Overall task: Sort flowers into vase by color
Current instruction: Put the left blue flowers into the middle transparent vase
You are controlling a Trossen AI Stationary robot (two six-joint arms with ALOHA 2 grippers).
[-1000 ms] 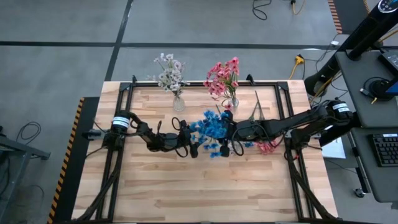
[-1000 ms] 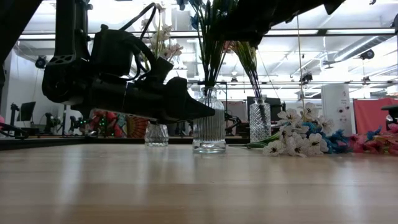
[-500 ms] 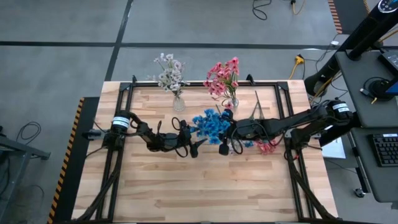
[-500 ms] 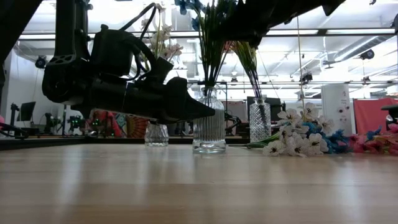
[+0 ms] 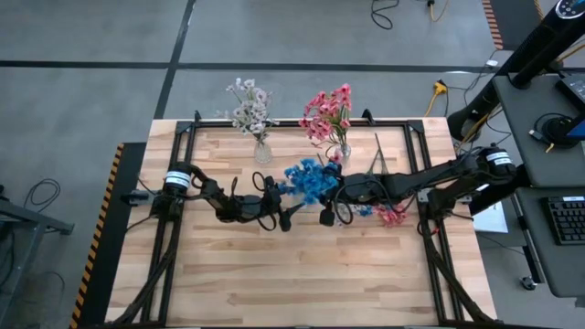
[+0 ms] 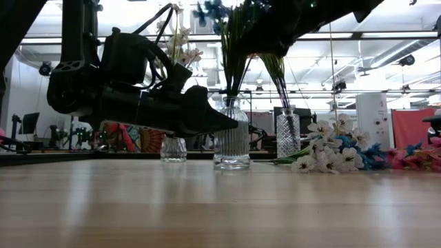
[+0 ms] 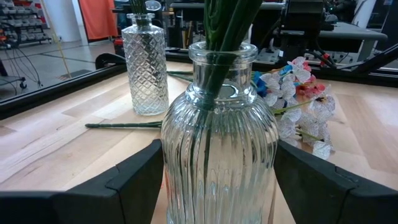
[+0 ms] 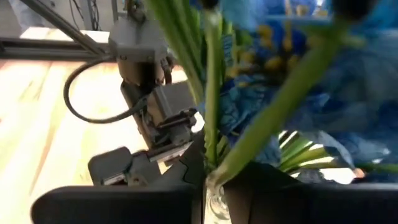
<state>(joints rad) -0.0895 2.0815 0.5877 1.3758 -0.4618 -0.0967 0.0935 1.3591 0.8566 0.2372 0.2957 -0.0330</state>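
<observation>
Desk (image 5: 302,274) mid-sort. Left end effector (image 5: 285,214) straddles the ribbed vase (image 7: 219,143), fingers (image 7: 134,180) spread wide either side of the glass, touching or just off it, can't tell. Looks like bracing.

Right end effector (image 5: 326,217) is pinched shut; wrist view shows green stems (image 8: 208,93) of the blue flowers (image 5: 311,181) rising right at its fingertips, so prob gripping them. Blooms sit mid-desk, above the ribbed vase, stems already down its neck.

To do this step well, IMO: keep left brace steady, feed stems straight down, don't drag sideways or the vase tips. Let go only once stems seat at the bottom.

Flowers: blue spray is dense, small bright petals, long thin stems. White bunch (image 5: 249,108) and pink bunch (image 5: 329,114) stand in vases at far edge. Loose pile (image 6: 331,155) of white/blue/pink on the right, still unsorted.
</observation>
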